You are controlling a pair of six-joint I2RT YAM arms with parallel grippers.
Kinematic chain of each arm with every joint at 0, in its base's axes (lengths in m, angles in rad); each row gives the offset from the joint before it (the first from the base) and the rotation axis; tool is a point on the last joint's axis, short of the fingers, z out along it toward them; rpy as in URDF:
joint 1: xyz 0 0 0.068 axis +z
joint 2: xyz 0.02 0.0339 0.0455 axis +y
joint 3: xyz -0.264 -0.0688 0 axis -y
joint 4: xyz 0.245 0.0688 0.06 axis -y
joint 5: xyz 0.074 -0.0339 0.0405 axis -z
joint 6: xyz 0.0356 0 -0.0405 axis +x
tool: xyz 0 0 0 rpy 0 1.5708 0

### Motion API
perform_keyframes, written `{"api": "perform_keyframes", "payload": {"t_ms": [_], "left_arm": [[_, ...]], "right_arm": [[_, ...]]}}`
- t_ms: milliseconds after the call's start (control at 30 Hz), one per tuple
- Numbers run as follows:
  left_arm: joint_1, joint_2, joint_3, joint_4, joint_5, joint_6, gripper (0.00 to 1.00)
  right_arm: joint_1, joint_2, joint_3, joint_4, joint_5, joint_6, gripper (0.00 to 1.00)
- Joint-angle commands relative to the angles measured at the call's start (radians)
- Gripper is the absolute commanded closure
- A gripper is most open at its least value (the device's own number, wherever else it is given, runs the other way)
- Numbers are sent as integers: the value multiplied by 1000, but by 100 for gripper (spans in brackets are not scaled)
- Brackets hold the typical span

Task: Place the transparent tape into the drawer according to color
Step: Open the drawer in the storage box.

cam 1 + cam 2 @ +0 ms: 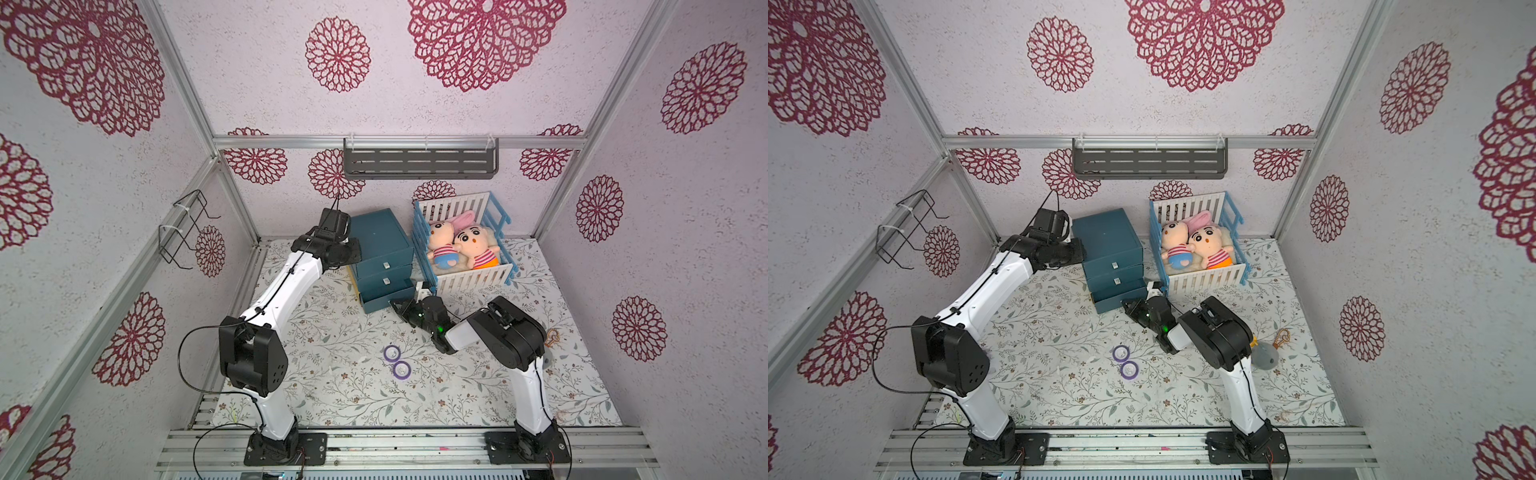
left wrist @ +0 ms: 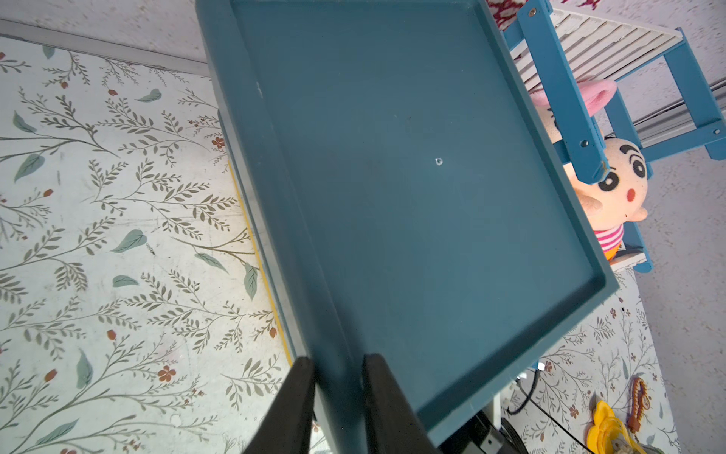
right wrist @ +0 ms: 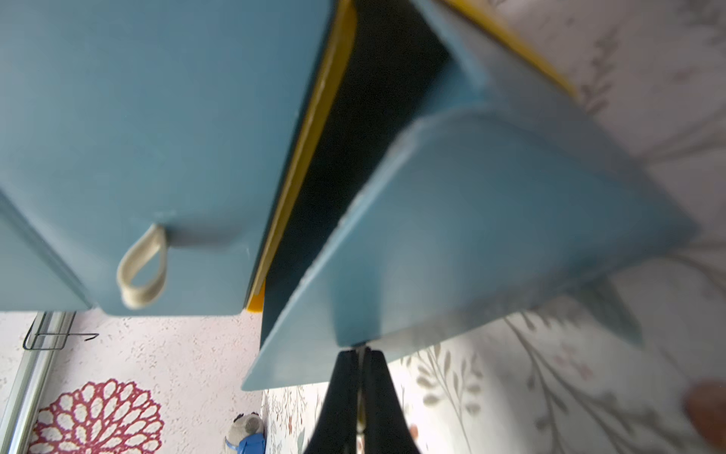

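- Tape sorting, as I judge it, is well past halfway. No red or orange roll shows anywhere in the open, so I take those to be put away in the closed drawers, though I cannot see inside them.
- Mat [image 1: 332,395]: carries the chest, a toy crib [image 1: 473,279] and the tape that is left.
- Chest [image 1: 380,232]: stands at the back of the mat just beside the crib, with its top two drawers pushed in.
- Bottom drawer [image 1: 379,306]: drawn out a little way. In the right wrist view a dark gap shows behind its front, which I think is too narrow for dropping a roll in.
- Left claw [image 2: 338,365]: its fingers straddle the chest's raised top rim, one on each side and pressed against it. I read that as bracing the chest.
- Right claw [image 3: 359,353]: pinched fully together at the bottom drawer's front. A pale sliver sits between the tips, and I take it for the pull loop [image 3: 360,347].
- Purple rolls [image 1: 392,353] [image 1: 401,369]: both lie flat mid-mat, side by side and touching or nearly so. They are well apart from the chest and from either claw, and neither is held.
- Left to do, by my reckoning: pull the drawer further, release the loop, carry both purple rolls in, then perhaps push it closed.
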Motion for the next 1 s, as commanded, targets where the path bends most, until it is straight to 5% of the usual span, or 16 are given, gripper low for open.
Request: {"api": "perform_keyframes", "payload": {"t_ms": [0,667,967], "left_arm": [[-1,-23,-8,-39,12,12,73],[-2,-14,-1,-45,14,15,73],[-4,-16,0,-45,17,12,73]], "right_arm": [[13,-79,-31,28,34,-2,100],[79,-190,-195,28,77,-3,100],[82,-293,-207,-85,105,-98,51]]}}
